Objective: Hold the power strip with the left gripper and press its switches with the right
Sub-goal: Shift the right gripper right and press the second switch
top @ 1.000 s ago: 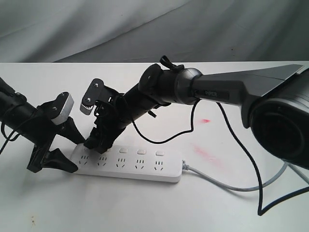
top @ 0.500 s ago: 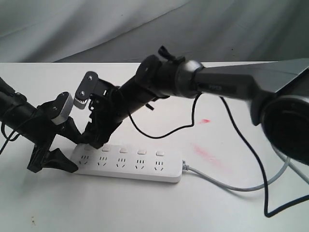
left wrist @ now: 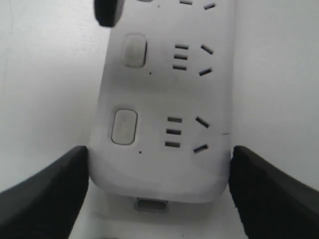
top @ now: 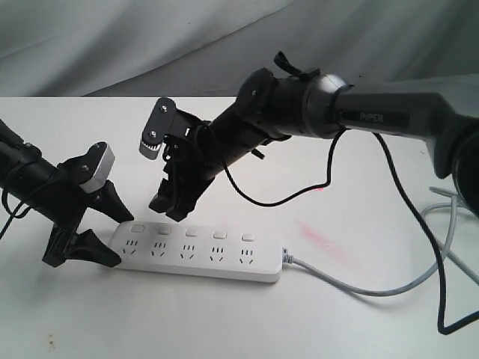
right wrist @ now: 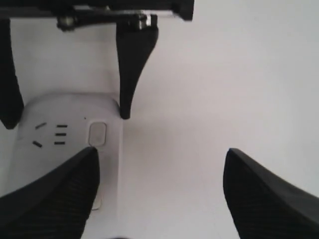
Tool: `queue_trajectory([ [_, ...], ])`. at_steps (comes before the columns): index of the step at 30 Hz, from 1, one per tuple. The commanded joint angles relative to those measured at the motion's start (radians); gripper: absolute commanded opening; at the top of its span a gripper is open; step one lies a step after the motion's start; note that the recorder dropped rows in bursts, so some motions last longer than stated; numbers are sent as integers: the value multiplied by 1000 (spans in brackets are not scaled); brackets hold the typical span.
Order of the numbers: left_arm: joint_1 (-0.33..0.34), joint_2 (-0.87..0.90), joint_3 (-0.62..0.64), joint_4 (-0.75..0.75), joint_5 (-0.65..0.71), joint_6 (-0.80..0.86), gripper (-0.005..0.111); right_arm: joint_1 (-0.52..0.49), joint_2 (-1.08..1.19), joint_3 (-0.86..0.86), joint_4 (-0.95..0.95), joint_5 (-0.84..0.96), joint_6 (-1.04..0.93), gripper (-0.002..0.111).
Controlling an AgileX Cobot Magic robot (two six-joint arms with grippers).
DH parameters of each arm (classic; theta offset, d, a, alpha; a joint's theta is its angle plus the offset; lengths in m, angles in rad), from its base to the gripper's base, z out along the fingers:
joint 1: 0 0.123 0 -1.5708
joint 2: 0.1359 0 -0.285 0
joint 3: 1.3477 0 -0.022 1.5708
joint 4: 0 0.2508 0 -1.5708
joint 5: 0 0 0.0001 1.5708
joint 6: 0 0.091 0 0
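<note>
From the outside view, the thick grey right arm [top: 389, 120] has the white letters "PIPER" on it. It reaches in from the right and bends down. The right gripper [top: 168, 211] points down, just above the switches [top: 191, 232] near the left end, not touching. Its jaws stand open with nothing in them. The power strip [top: 198, 250] is long, flat, white and smooth, with round ends. It lies on the white surface [top: 224, 321]. The thin black left arm [top: 30, 183] comes in low from the left. The left gripper [top: 121, 241] has its jaws wide, one on each long side of the strip's left end. A grey cable [top: 359, 288] runs off the right end. A black cable [top: 299, 196] hangs from the right arm. Red marks [top: 318, 235] are smeared on the surface.

In the left wrist view, the power strip [left wrist: 164, 99] fills the middle. The black pointed fingers [left wrist: 50, 189] of the left gripper [left wrist: 159, 154] press on both sides of its round end, holding it. Two square switches [left wrist: 124, 125] with soft corners show beside the socket slots.

In the right wrist view, the right gripper [right wrist: 160, 151] has its jaws far apart over the bare surface [right wrist: 224, 74]. The end of the power strip [right wrist: 65, 124] lies to one side, held by the left gripper's pointed fingers [right wrist: 132, 64]. One switch [right wrist: 97, 133] shows there.
</note>
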Motion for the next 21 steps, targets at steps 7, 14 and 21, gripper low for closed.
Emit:
queue_trajectory([
  [7,-4,2,-6,-12,-11,6,0,4,-3,45,-2,-46,-8,65],
  [14,-4,2,-6,-12,-11,6,0,21,-1,45,-7,-61,-8,65],
  [21,-4,2,-6,-12,-11,6,0,21,31,45,-32,-60,0,65],
])
